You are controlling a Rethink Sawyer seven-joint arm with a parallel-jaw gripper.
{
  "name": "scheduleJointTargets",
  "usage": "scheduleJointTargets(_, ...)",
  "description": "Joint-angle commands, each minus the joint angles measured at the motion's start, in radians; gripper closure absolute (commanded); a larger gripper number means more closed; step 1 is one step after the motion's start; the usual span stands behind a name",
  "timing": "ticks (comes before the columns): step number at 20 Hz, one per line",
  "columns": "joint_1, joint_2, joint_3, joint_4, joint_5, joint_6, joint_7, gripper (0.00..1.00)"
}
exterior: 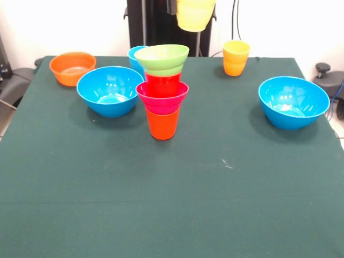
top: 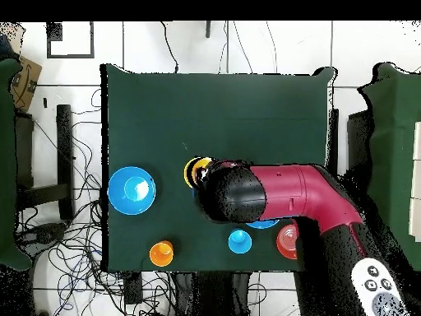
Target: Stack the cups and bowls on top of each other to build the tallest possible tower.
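My claw, its grip hidden from me, hangs a pale yellow cup (exterior: 195, 14) high above the tower (exterior: 163, 91) below, ready to cap the green bowl (exterior: 162, 57).

Light was bright and even, falling from above. The wall (exterior: 279, 27) behind the claw (exterior: 195, 1) was washed out to plain white, and the yellow cup (exterior: 196, 15) at the claw glowed pale. Below the claw, the tower (exterior: 163, 91) threw only a faint, soft shadow on the cloth (exterior: 172, 204). On either side of the claw, small white glints sat inside the blue bowls (exterior: 110, 90) (exterior: 293, 102), with soft shadows hugging their bases. From overhead, a dull sheen lay on the arm (top: 288, 193).
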Motion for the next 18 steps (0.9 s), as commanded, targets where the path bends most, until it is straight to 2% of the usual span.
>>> scheduleJointTargets(1,-0.006,0.055,0.056,0.057,-0.098,0.106,-0.219,1.00)
scheduleJointTargets(18,-0.042,0.100,0.085,0.048,-0.154,0.088,-0.209,1.00)
